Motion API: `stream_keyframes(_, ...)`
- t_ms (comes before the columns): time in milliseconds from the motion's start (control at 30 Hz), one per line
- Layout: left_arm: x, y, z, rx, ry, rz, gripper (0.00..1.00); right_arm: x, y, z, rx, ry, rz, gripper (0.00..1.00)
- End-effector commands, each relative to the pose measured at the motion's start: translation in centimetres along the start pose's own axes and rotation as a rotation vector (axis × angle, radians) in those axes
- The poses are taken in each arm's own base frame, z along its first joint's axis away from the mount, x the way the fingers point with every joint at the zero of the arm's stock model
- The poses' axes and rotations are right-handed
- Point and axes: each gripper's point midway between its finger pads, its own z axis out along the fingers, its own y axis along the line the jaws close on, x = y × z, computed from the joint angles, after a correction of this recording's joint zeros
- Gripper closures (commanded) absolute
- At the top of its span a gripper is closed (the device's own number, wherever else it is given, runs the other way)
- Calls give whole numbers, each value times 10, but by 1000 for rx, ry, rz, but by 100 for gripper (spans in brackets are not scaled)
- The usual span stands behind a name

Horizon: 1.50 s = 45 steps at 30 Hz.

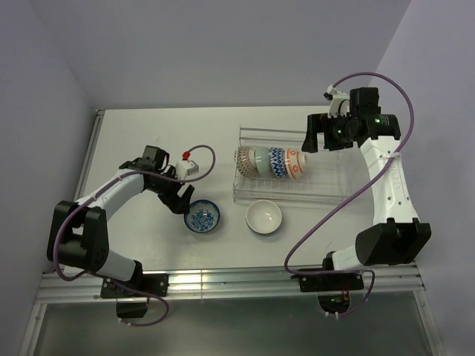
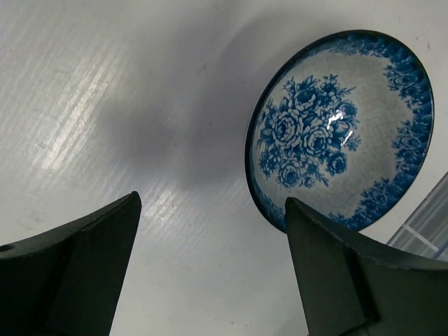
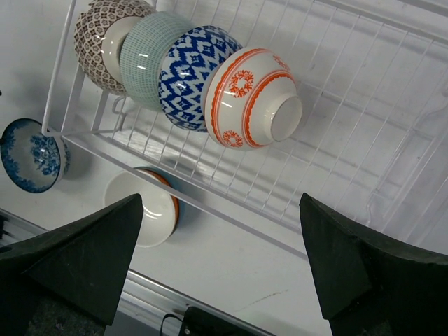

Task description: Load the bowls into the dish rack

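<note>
Left claw (image 1: 180, 200) wide, empty, beside blue floral bowl (image 1: 202, 216); next: straddle rim, close. Right claw (image 1: 320, 138) wide over dish rack (image 1: 326, 194).

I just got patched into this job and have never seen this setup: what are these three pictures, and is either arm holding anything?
Two robot arms are bolted at the table's near edge. The overhead view shows both; the other two views come from cameras on each wrist. The rack holds four bowls on edge: brown, green, blue zigzag, orange. On the table lie a blue floral bowl and a white bowl. The left tool is open beside the floral bowl, holding nothing. The right tool hangs open and empty over the rack.
</note>
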Motion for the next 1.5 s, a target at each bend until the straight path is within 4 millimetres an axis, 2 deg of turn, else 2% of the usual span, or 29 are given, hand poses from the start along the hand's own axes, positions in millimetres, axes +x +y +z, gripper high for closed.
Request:
stream_keyframes(0,-7,0,11,3,-20,28,11,-15,11,-22,-16,-73,-20,0)
stream_keyframes(200,-7,-1,25,11,-18,14,14,-16,7,-26,-18,-85,3,0)
stream_keyframes(400,-6,0,36,17,-15,-8,30,-26,7,-38,-55,-140,31,0)
stream_keyframes(500,-3,-2,40,18,-5,-7,52,-27,8,-41,-83,-144,44,0)
stream_keyframes(667,1,-9,44,39,1,-23,75,-27,8,-36,-116,-136,67,0)
stream_keyframes(700,0,-9,44,41,-1,-25,85,-28,9,-34,-121,-134,69,0)
stream_keyframes(800,-2,-12,42,48,-14,-37,100,-32,9,-33,-128,-143,77,0)
stream_keyframes(867,-10,-18,35,64,-46,-31,100,-35,11,-32,-140,-149,87,0)
stream_keyframes(967,-27,-31,17,94,-114,-17,100,-37,15,-30,-172,-161,105,0)
stream_keyframes(1067,-52,-44,-11,106,-214,7,100,-36,23,-28,-218,-166,123,0)
stream_keyframes(1200,-99,-71,-55,154,-408,36,100,-34,34,-22,-279,-160,125,1)
stream_keyframes(1300,-139,-84,-82,158,-539,0,100,-32,49,-20,-343,-156,110,2)
stream_keyframes(1400,-173,-90,-103,152,-641,3,100,-31,65,-21,-408,-150,117,3)
stream_keyframes(1467,-188,-96,-109,159,-676,-24,100,-30,81,-22,-475,-144,103,5)
